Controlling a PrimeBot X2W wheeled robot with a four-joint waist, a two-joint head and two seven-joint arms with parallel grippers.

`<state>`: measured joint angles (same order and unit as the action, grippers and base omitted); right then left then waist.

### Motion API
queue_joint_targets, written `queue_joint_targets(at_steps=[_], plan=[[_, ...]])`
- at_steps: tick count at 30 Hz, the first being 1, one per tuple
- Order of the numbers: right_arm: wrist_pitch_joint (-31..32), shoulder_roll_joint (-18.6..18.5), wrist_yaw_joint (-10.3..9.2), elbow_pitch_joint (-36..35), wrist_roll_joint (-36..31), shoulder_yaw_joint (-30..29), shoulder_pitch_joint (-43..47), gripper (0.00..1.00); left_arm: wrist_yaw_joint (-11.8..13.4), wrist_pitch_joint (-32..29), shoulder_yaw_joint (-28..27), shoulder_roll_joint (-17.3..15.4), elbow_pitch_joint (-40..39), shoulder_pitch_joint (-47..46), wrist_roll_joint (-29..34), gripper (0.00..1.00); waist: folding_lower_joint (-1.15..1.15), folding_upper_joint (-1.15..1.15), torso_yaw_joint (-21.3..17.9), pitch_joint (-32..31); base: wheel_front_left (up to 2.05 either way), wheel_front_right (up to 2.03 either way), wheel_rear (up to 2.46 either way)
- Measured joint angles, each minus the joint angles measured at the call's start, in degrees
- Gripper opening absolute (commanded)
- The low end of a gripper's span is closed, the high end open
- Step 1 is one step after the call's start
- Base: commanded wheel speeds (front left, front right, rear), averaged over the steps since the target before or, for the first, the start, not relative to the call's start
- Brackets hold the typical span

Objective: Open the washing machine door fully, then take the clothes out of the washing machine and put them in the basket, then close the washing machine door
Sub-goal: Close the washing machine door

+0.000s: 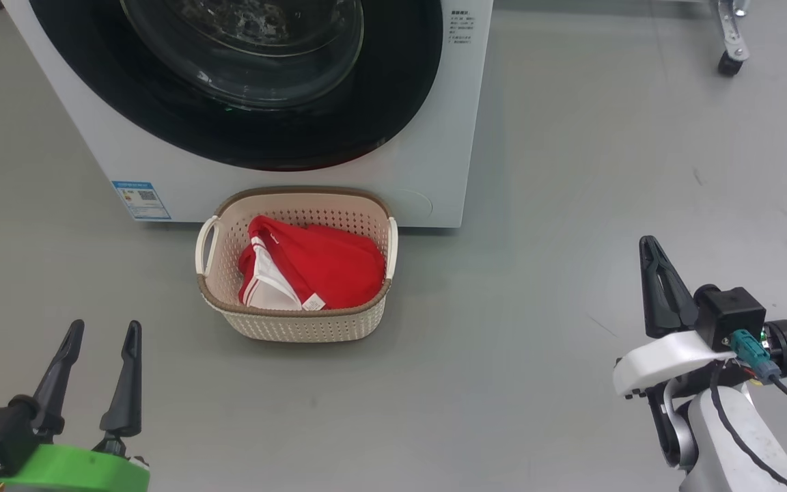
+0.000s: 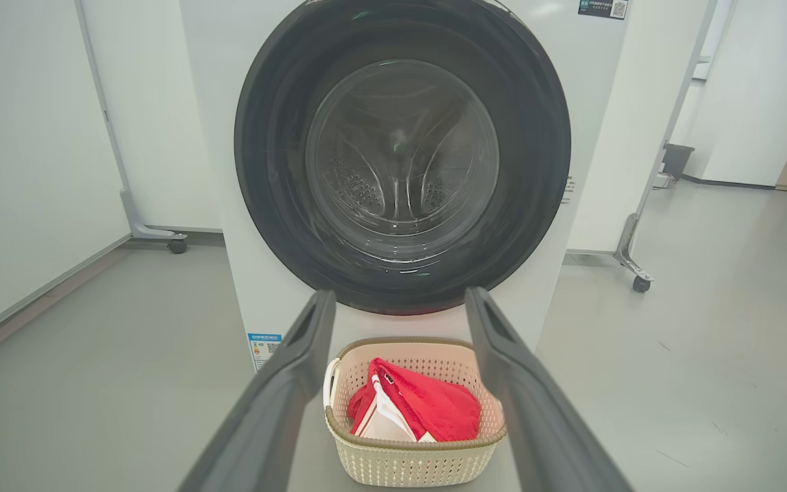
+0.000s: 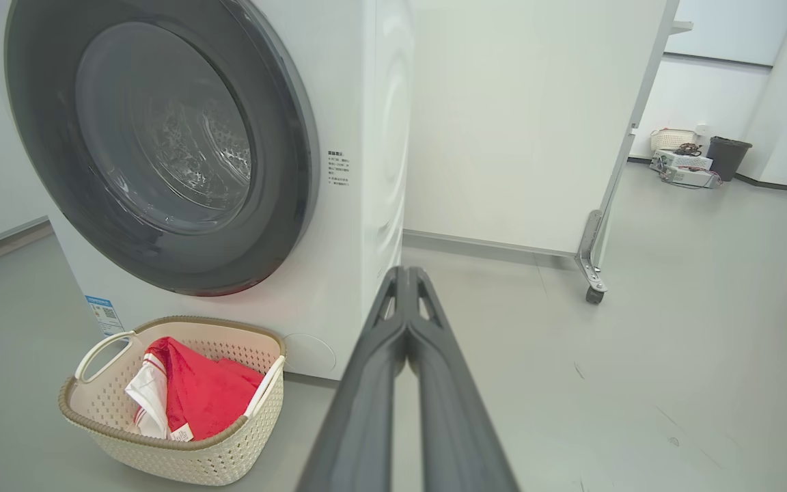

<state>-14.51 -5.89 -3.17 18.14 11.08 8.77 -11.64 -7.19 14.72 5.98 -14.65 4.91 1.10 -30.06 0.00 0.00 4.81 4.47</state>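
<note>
The white washing machine [image 1: 434, 137] stands ahead with its black-rimmed round door [image 1: 243, 130] shut flat against the front; the steel drum shows through the glass [image 2: 400, 164]. The cream basket [image 1: 298, 321] sits on the floor against the machine's base, and red clothes [image 1: 328, 266] with white trim lie inside it. My left gripper [image 1: 105, 333] hovers low at the left, short of the basket, open and empty. My right gripper [image 1: 650, 246] is far to the basket's right, shut with nothing in it.
Grey floor spreads all around. A white panel on a castor leg [image 3: 591, 287] stands right of the machine, another castor [image 2: 176, 244] to its left. A dark bin [image 3: 728, 157] and small items sit against the far wall.
</note>
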Motion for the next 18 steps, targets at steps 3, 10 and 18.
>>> queue_joint_targets(at_steps=[3,10,18], plan=[[0.00,-0.10,-0.01,-1.68,0.01,-0.45,2.35,0.00,0.00,0.00,-0.36,0.08,-0.38,1.09,0.08,1.00,0.00,0.00,-1.27,-1.26,0.00,0.00,0.00],[0.00,-0.16,-0.18,-5.64,0.49,-1.93,7.43,0.00,0.00,0.00,0.20,0.79,-1.51,2.06,0.45,1.00,0.00,0.00,-3.16,-3.06,0.00,0.00,0.00],[0.00,-0.13,-0.52,-9.14,0.25,-2.88,11.04,1.00,0.00,0.00,0.83,1.11,-1.81,2.49,1.05,1.00,0.00,0.00,-2.89,-3.36,0.00,0.00,0.00]])
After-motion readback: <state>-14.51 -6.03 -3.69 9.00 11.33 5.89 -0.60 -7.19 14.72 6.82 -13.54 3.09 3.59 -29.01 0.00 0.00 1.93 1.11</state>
